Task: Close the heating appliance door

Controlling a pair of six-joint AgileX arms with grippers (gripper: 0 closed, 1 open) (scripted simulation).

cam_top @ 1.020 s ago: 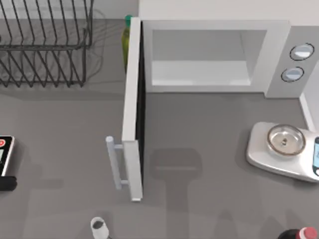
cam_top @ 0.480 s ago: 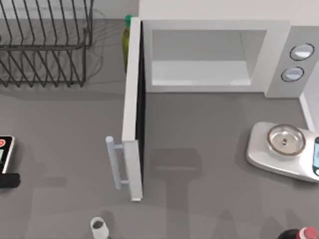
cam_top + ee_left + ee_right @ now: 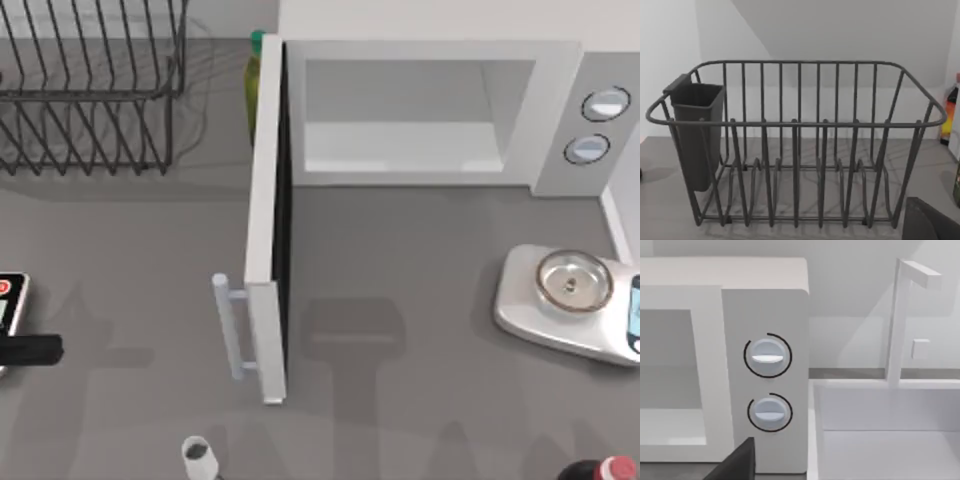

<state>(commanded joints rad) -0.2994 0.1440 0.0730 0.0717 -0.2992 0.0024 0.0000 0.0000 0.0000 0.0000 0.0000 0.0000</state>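
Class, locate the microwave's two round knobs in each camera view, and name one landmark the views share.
Top view: knobs on the microwave's grey panel, far right.
Right wrist view: knobs stacked on the panel beside the cavity.
Left wrist view: faces the dish rack instead.
Shared landmark: the microwave's pale cavity, beside the knobs in both.

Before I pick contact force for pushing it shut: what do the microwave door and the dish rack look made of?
The door looks like smooth matte white plastic or painted metal, flat and unmarked, with a pale bar handle. The dish rack looks like thin dark coated wire, its bent rods dull, not shiny.
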